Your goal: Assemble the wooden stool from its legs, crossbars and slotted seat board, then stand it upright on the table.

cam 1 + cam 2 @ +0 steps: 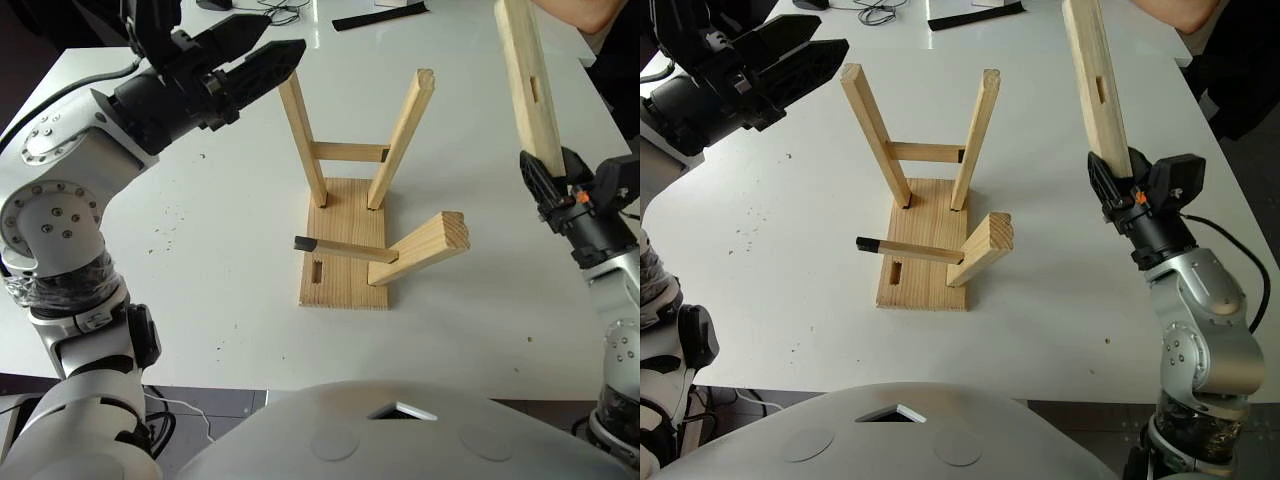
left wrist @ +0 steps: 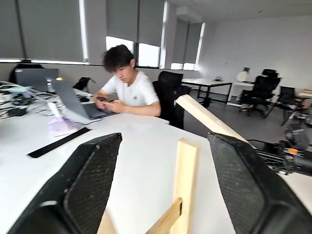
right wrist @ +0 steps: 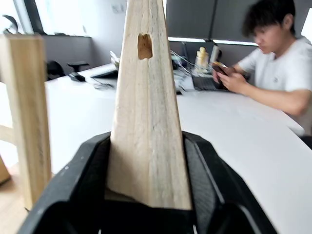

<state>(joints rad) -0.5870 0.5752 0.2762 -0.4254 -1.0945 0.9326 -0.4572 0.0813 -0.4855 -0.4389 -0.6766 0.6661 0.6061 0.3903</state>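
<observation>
- Right gripper point(image 1: 1120, 185): clenched on the lower end of a long pale wooden leg with a small mortise hole point(image 1: 1095, 80); the long axis is held at a slant, with the top leaning slightly left
- Flat rectangular slotted seat board point(image 1: 340, 285): laid on the white table point(image 1: 200, 260), left of and below the held leg, well apart
- Two upright legs point(image 1: 302, 140) joined by a short crossbar point(image 1: 348, 152) are set at the far end; a third leg point(image 1: 420, 248) is leant at the near right corner, and a dark-tipped crossbar point(image 1: 340, 248) projects leftward
- An unfilled slot point(image 1: 317, 270) is seen at the near left corner, judged the target
- Left gripper point(image 1: 258, 52): spread, empty, near the far-left leg's top
- Bare table is left right of the board
</observation>
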